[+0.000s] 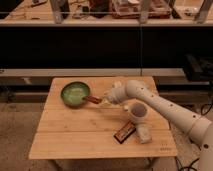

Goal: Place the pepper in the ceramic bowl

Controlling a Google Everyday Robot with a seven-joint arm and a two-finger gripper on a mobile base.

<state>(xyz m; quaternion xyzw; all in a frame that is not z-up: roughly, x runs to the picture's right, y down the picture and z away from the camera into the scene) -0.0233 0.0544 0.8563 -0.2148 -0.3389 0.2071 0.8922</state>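
The green ceramic bowl [75,93] sits on the left rear part of the wooden table [80,135]. The small dark red-brown pepper [91,99] is right at the bowl's right rim, sticking out of my gripper [101,101]. The gripper reaches in from the right on the white arm [150,102] and is shut on the pepper, holding it well above the table beside the bowl.
A white cup [137,111] stands under the arm at the table's right. A dark flat bar with an orange edge [125,131] and a small pale packet [144,134] lie near the front right. Dark shelving runs behind the table.
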